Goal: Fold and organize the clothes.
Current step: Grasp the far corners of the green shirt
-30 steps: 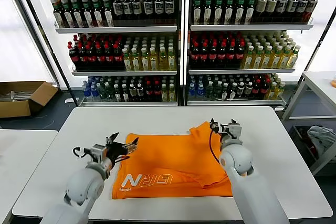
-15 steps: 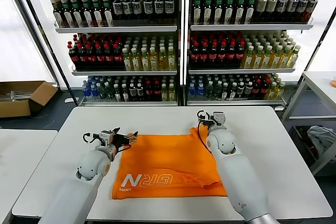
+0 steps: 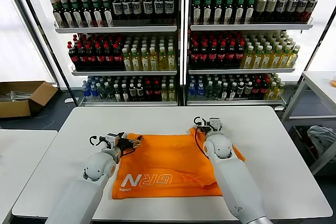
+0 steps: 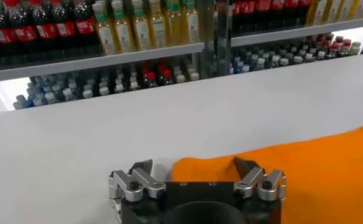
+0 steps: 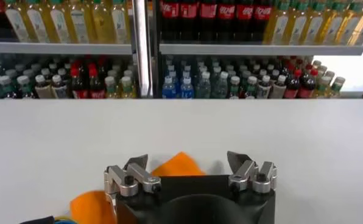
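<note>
One orange T-shirt lay flat (lettering up) midway along the desk, reaching toward its near edge. Both grippers sat at the shirt's far corners, left gripper and right gripper, each with fingers apart over the hem. The step looked like grasping; next, both would need to close on cloth.

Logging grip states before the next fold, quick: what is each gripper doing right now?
Left gripper: open, at the orange T-shirt far left corner, holding nothing.
Right gripper: open, at the shirt's far right corner, holding nothing.
</note>
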Available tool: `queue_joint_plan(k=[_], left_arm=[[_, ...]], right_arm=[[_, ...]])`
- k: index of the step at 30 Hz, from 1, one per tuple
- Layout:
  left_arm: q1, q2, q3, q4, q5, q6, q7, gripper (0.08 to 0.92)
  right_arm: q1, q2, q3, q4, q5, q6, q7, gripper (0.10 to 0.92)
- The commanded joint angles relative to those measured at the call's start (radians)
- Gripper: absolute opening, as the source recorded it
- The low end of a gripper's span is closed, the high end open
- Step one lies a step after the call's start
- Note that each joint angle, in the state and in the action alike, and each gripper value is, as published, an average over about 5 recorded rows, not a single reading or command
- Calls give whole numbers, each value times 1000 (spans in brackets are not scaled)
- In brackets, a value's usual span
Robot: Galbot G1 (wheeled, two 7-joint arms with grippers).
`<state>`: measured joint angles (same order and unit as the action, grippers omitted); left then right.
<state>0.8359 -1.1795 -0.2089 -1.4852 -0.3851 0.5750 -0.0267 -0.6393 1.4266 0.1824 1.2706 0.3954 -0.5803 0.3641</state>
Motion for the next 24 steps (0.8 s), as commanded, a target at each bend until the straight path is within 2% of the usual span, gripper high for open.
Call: queue_joint_plan(k=[1, 5, 8, 24], left_arm=[[-7, -4, 7, 19, 4, 3, 0, 823], [-4, -3, 10, 20, 9, 3, -3, 807], [4, 5, 18, 11, 15, 4, -3, 741], [29, 10, 28, -13, 17, 4, -2, 273]], right_arm=[[-12, 4, -3, -8, -3, -1, -3, 823], [-15, 8, -3, -12, -7, -1, -5, 820], [-25, 8, -2, -10, -8, -1, -6, 781], [-73, -18, -7, 70, -3, -2, 19, 328]])
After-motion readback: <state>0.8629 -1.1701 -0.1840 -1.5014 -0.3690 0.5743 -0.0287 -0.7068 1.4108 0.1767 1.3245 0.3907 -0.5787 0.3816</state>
